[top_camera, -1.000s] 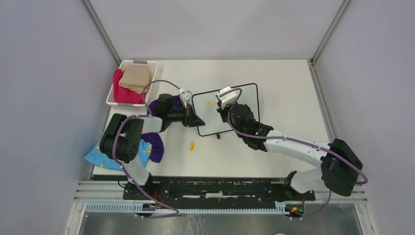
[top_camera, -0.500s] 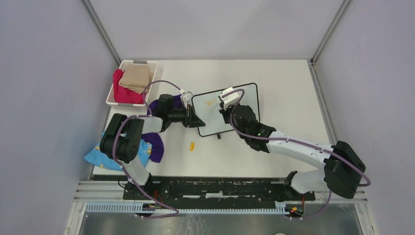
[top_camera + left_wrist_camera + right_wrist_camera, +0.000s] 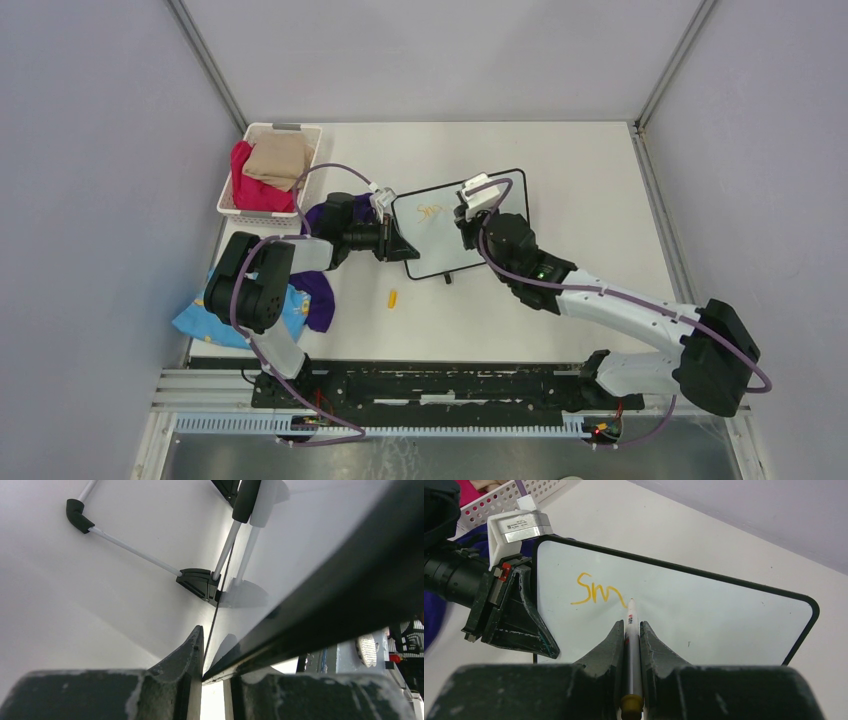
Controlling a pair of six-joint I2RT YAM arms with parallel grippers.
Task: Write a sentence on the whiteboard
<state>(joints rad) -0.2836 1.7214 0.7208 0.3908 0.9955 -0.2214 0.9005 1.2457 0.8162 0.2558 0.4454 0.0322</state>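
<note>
The board [image 3: 437,245] sits propped at the centre of the top view; the left gripper [image 3: 212,667] pinches its left edge, likely to steady it; the right gripper [image 3: 629,630] clamps a pen [image 3: 631,645], tip at the end of the orange writing [image 3: 596,594], "Sm".

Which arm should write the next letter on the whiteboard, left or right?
Right. The right pincer is shut on the marker, with its tip just off the whiteboard just after the orange "Sm". The left pincer is clamped on the board's edge, steadying it.

basket [image 3: 229,198] w/ clothes [image 3: 277,159], purple cloth [image 3: 319,294], orange cap [image 3: 393,297]
</note>
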